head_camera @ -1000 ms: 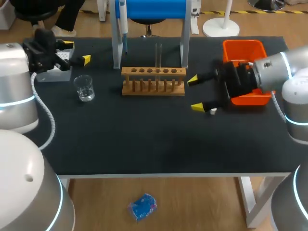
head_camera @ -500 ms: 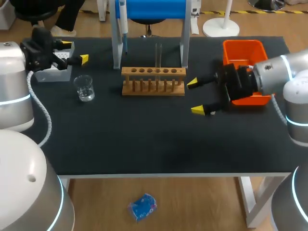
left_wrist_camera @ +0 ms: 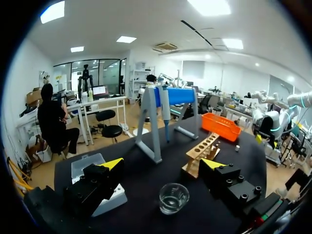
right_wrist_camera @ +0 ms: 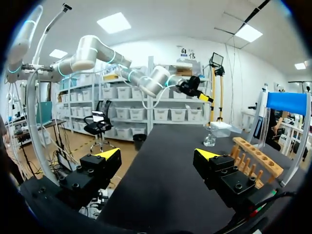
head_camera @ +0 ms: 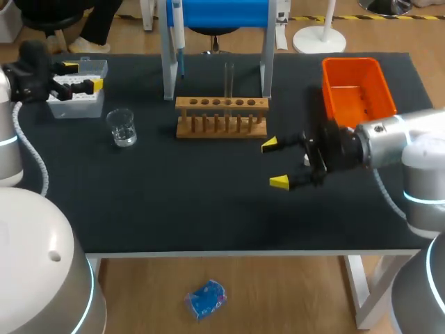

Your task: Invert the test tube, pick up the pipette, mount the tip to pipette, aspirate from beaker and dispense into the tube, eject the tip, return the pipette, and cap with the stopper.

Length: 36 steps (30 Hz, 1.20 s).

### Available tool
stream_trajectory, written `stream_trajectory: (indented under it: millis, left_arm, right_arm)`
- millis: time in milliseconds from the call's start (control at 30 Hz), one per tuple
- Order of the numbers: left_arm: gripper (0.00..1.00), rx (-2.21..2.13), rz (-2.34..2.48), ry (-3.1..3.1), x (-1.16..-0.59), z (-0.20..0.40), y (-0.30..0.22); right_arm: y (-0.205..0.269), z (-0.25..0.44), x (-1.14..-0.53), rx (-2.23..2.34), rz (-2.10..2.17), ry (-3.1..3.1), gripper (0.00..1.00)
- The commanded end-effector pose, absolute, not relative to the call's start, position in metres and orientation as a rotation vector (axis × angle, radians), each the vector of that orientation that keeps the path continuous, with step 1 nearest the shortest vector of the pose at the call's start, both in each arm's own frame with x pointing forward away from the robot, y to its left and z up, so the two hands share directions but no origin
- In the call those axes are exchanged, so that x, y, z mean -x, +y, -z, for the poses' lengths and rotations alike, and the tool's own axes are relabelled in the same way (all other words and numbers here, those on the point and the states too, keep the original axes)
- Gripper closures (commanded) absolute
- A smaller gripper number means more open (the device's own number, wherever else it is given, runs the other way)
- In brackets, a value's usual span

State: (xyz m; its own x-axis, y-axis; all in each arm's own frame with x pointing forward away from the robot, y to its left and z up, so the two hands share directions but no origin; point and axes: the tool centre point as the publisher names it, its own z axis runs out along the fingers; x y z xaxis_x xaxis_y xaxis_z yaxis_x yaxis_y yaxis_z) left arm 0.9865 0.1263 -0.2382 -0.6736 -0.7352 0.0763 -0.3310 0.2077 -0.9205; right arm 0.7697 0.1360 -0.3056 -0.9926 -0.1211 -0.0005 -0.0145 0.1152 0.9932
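Black cloth covers the table [head_camera: 208, 216]; notes run left to right.

Far left: your left gripper [head_camera: 82, 76] hangs over the clear tip box [head_camera: 69, 106] at the back left corner. Its fingers are spread wide with nothing between them. From the left wrist view, the box lies under and beside one finger, and the beaker sits ahead, in line with the gap but well clear of both tips.

Beaker [head_camera: 123, 128]: small, glass, upright, just in front of the tip box and apart from it. A little clear liquid shows at the bottom.

Back centre: blue-topped stand [head_camera: 219, 14]. The pipette [head_camera: 178, 31] hangs on its left upright, point down, nothing touching it.

Centre: wooden rack [head_camera: 221, 118] in front of the stand. The test tube [head_camera: 229, 78] stands upright in one of the middle holes. You cannot tell from these views which end is up.

Right of centre: your right gripper [head_camera: 274, 163] is over bare cloth, in front of the rack's right end and apart from it. Fingers are wide open and hold nothing.

Stopper [left_wrist_camera: 237, 147]: a small pale piece on the cloth near the bin, seen in the left wrist view.

Far right, back: orange bin [head_camera: 351, 68], beyond the right arm.
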Motion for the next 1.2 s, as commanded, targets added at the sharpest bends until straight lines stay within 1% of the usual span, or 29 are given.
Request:
stream_trajectory:
  millis: [33,300,867,1200]
  left_arm:
    - [0.0,1.01,1.469,2.105,-0.991,0.244,0.135]
    - [0.0,1.087,1.418,2.06,-0.997,0.257,0.154]
    - [0.0,1.087,1.418,2.06,-0.997,0.257,0.154]
    - [0.0,1.111,1.317,2.042,-1.042,0.281,0.188]
  right_arm:
    - [0.135,0.308,-0.768,-0.143,2.078,-2.224,0.0]
    - [0.137,0.3,-0.768,-0.183,2.096,-2.172,0.0]
    - [0.137,0.3,-0.768,-0.183,2.096,-2.172,0.0]
    - [0.137,0.3,-0.768,-0.183,2.096,-2.172,0.0]
